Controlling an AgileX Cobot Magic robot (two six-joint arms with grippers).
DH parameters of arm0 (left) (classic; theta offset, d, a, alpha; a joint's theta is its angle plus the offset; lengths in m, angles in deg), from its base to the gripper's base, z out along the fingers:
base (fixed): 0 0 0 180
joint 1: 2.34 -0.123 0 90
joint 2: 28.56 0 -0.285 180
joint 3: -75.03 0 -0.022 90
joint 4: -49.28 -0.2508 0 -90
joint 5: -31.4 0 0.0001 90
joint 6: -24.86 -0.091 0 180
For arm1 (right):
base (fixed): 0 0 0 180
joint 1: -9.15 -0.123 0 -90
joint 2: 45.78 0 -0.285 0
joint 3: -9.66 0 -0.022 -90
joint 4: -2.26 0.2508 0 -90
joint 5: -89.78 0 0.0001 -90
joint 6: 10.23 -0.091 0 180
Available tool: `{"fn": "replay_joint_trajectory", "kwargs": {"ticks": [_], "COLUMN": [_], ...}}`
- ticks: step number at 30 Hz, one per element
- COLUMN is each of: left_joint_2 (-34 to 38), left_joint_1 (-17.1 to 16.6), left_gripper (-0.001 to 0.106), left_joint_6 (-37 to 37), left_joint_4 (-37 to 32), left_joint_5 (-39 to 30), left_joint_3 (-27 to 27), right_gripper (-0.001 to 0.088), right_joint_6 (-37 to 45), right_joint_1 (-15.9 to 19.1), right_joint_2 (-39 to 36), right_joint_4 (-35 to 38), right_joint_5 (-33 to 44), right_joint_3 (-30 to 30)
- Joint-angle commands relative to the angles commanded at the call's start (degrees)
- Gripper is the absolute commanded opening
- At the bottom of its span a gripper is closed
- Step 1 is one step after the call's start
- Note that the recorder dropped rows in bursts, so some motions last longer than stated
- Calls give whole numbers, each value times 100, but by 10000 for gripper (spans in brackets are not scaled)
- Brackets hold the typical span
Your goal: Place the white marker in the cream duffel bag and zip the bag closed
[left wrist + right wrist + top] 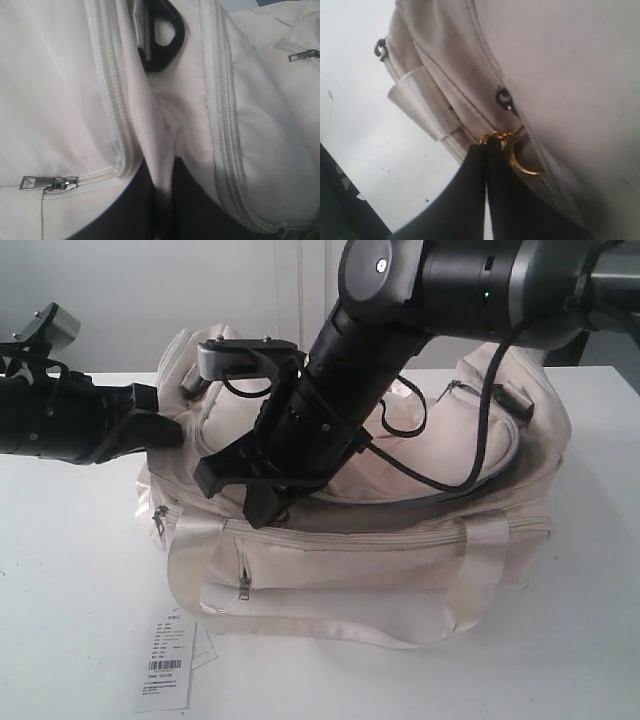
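Note:
The cream duffel bag [400, 550] lies on the white table [70, 590] with its curved top flap partly open along the front. My right gripper [262, 508] reaches across to the bag's front left. In the right wrist view it [487, 143] is shut, with the gold zipper charm [512, 155] caught at its tips. My left gripper [165, 432] is at the bag's left end. In the left wrist view it [159, 172] is shut on a fold of the bag's cream fabric [162, 135]. The white marker is out of view.
A white paper barcode tag [168, 665] lies on the table in front of the bag's left corner. A shiny strap handle [470, 590] hangs over the bag's front. A silver zip pull [47, 183] sits near the left gripper.

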State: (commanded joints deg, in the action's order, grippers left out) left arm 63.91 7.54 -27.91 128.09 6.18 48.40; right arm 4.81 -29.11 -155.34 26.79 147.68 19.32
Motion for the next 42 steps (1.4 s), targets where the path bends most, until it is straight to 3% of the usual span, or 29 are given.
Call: {"fn": "replay_joint_trajectory", "kwargs": {"ticks": [9, 11, 13, 14, 16, 17, 22, 27, 30, 32, 35, 37, 42], "left_joint_2": [0, 0, 0, 0, 0, 0, 0, 0, 0, 0, 0, 0, 0], "left_joint_1": [0, 0, 0, 0, 0, 0, 0, 0, 0, 0, 0, 0, 0], "left_gripper": [0, 0, 0, 0, 0, 0, 0, 0, 0, 0, 0, 0, 0], "left_joint_6": [0, 0, 0, 0, 0, 0, 0, 0, 0, 0, 0, 0, -14], "left_joint_4": [0, 0, 0, 0, 0, 0, 0, 15, 15, 15, 15, 15, 15], "left_joint_5": [0, 0, 0, 0, 0, 0, -28, -28, -40, -17, -6, -6, -6], "left_joint_3": [0, 0, 0, 0, 0, 0, 0, 0, 0, 0, 0, 0, 0], "right_gripper": [0, 39, 248, 430, 608, 644, 649, 649, 611, 583, 580, 581, 572], "right_joint_6": [-25, -97, -447, -807, -1132, -1182, -1799, -1658, -1955, -2182, -2956, -3198, -3347], "right_joint_1": [0, 0, 0, 0, 0, 0, 0, 0, -21, -144, -519, -760, -917], "right_joint_2": [281, 242, 191, 121, 23, -21, -97, 179, 171, 125, 42, 36, -107], "right_joint_4": [-169, -131, -115, -115, -97, -81, -483, 199, 92, -208, -1576, -1860, -1889], "right_joint_5": [-16, -44, -113, -76, 78, 134, 261, 648, 712, 628, 614, 222, -16], "right_joint_3": [0, -12, -12, -12, -12, -12, -12, 304, 330, 330, 330, 330, 330]}}
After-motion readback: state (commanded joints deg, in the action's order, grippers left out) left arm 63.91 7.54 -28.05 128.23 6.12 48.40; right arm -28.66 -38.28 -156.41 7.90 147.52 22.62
